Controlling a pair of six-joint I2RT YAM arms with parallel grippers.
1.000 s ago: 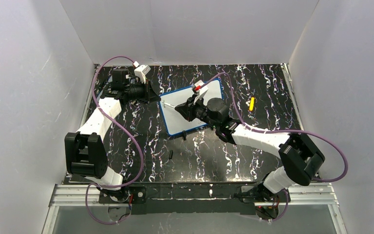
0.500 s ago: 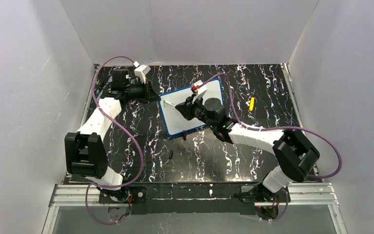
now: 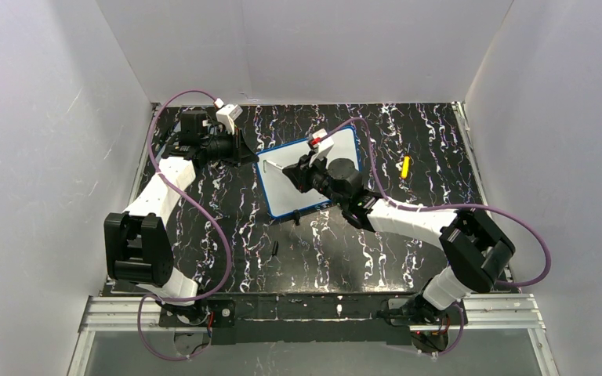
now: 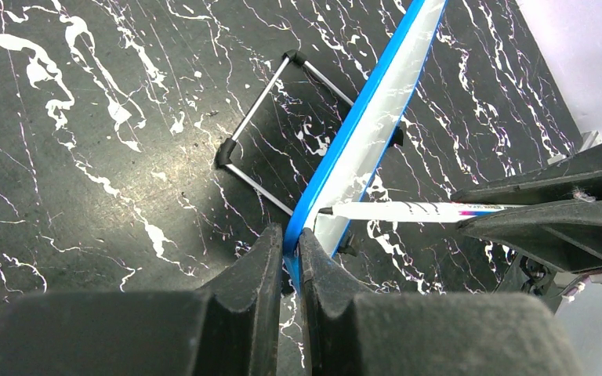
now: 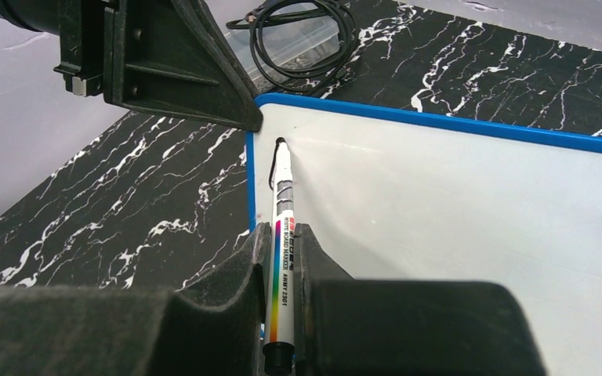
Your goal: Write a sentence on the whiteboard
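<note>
The whiteboard (image 3: 286, 196), white with a blue rim, stands tilted on the table. My left gripper (image 3: 249, 155) is shut on its upper left corner; the left wrist view shows the blue rim (image 4: 360, 110) pinched between the jaws (image 4: 291, 251). My right gripper (image 3: 302, 168) is shut on a white marker (image 5: 283, 235). Its black tip touches the whiteboard (image 5: 455, 204) near that corner. A short dark stroke (image 5: 272, 171) lies beside the tip. No readable sentence shows on the whiteboard. The marker also shows in the left wrist view (image 4: 407, 210).
A clear box of black cables (image 5: 298, 35) sits behind the board. A yellow object (image 3: 405, 166) lies to the right. A small black piece (image 3: 275, 249) lies in front. The board's wire stand (image 4: 270, 125) rests on the marbled black table, enclosed by white walls.
My right arm has shifted a little left and toward the board, bringing the marker tip nearer the upper left corner. The left arm and the board have not moved.
</note>
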